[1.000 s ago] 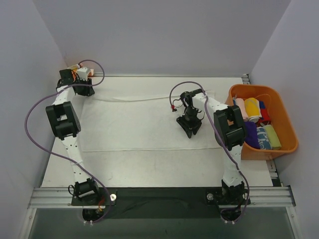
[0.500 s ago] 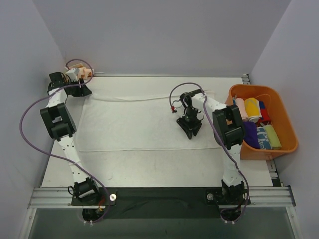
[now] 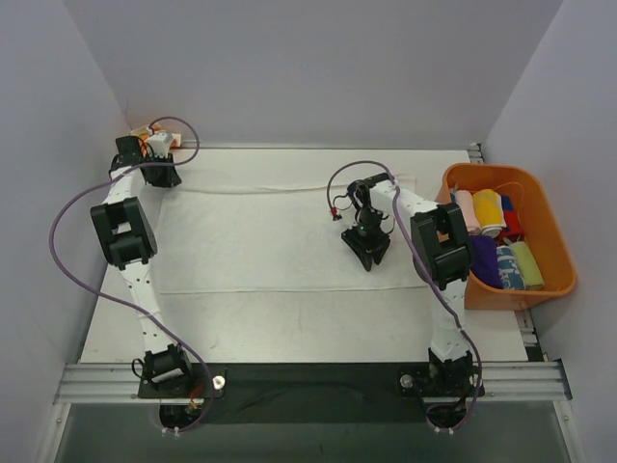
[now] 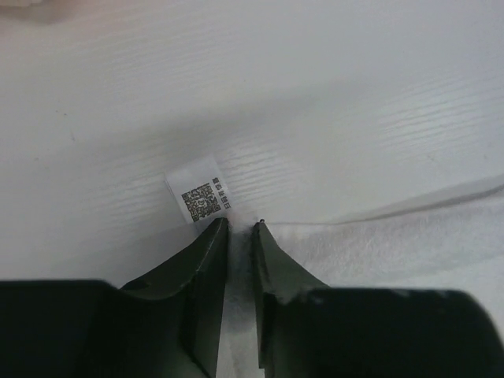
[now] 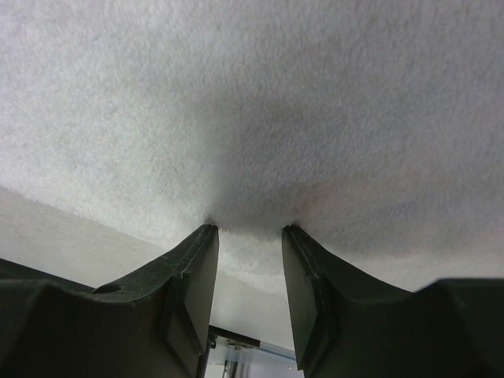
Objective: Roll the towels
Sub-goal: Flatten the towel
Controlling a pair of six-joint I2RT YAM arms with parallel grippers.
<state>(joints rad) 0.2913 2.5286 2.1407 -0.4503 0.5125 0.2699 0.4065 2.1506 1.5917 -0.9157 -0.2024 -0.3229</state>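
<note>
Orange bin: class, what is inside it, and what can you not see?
Small rolled towels fill the orange bin: pink, yellow, red, purple, blue, pale green. Anything beneath them is covered.

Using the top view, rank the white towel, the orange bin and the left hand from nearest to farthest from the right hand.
1. white towel: spread right under the right hand.
2. orange bin: off to its right side.
3. left hand: farthest, at the towel's far-left corner.
</note>
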